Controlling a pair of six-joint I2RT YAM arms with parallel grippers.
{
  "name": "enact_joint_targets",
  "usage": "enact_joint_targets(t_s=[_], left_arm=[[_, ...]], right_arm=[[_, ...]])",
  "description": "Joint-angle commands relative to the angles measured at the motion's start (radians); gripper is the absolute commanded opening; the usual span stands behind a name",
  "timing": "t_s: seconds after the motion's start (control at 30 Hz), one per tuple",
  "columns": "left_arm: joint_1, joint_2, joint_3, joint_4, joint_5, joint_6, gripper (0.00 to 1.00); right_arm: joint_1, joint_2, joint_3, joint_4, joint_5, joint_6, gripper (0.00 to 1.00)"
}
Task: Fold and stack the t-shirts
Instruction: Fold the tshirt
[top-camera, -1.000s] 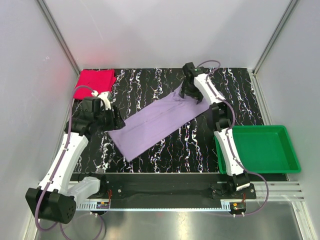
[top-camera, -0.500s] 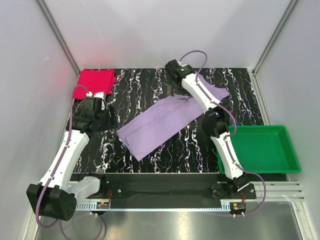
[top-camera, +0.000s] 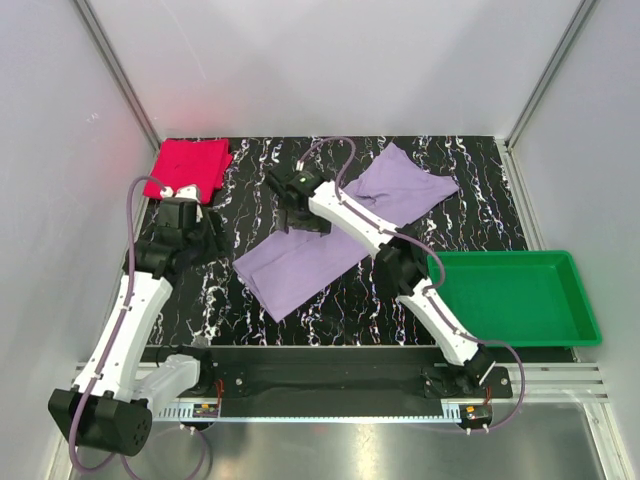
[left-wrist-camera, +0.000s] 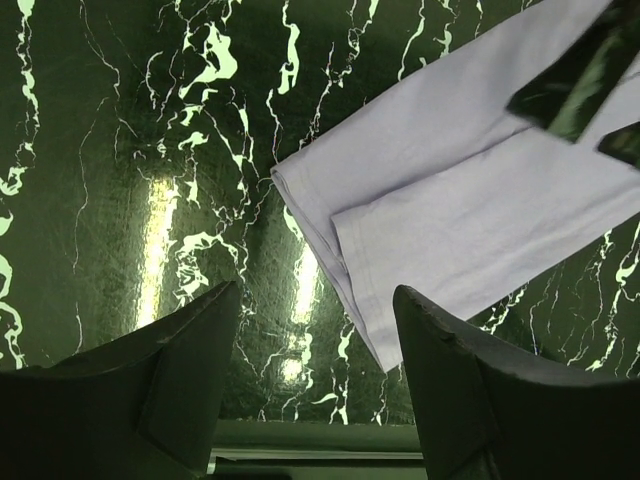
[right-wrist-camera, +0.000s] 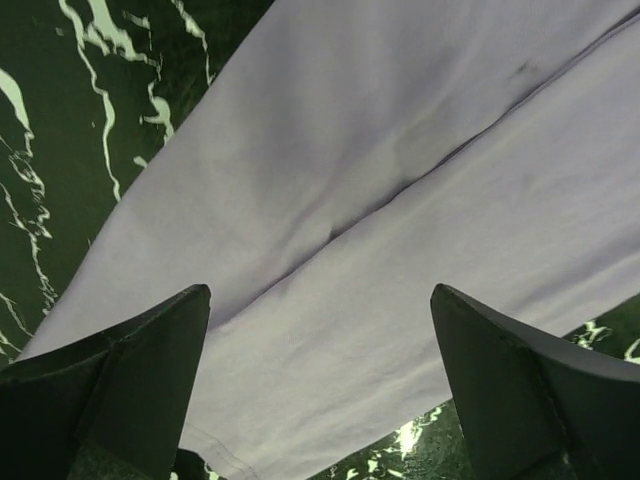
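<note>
The lavender t-shirt (top-camera: 330, 250) lies flat as a long diagonal band across the black marbled table, its far end spread at the back right (top-camera: 405, 185). My right gripper (top-camera: 300, 207) hovers open over the band's left half; in the right wrist view the cloth (right-wrist-camera: 400, 180) fills the space below the open right gripper (right-wrist-camera: 320, 290). My left gripper (top-camera: 196, 236) stands open and empty just left of the shirt's near corner (left-wrist-camera: 300, 190), over bare table (left-wrist-camera: 315, 290). The pink-red t-shirt (top-camera: 190, 165) sits as a folded square at the back left.
A green plastic tray (top-camera: 585, 320) rests at the right edge of the table. The right arm (top-camera: 360, 225) stretches across the shirt from the right. White walls close in the left, back and right sides.
My right gripper has swept left along the shirt from its far right end to its left half. The shirt's far end now shows spread at back right. The left gripper drew back slightly.
</note>
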Motion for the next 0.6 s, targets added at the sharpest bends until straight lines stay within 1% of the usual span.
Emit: enact_joint_targets(t_s=[0.0,0.27,0.37,0.47,0.5,0.53,0.57], left_arm=[[0.005,-0.034,0.007,-0.004,0.018,-0.025,0.68],[0.005,-0.072,0.010,-0.027,0.013,-0.022,0.68],[0.006,-0.076,0.019,-0.036,-0.002,-0.004,0.68],[0.006,-0.072,0.028,-0.042,-0.002,0.018,0.69],[0.006,-0.072,0.028,-0.041,0.010,0.024,0.68],[0.006,-0.072,0.030,-0.038,0.022,0.032,0.69],[0.006,-0.072,0.028,-0.035,0.035,0.049,0.68]], right_arm=[[0.041,0.044,0.041,0.003,0.009,0.008,1.00],[0.100,0.155,0.087,-0.032,0.046,-0.044,1.00],[0.121,0.169,0.050,-0.046,0.044,-0.067,0.99],[0.147,0.135,-0.047,-0.049,0.056,-0.122,1.00],[0.164,0.092,-0.089,-0.040,0.061,-0.135,1.00],[0.173,0.063,-0.196,-0.034,0.062,-0.147,1.00],[0.179,0.028,-0.263,-0.022,0.043,-0.167,1.00]])
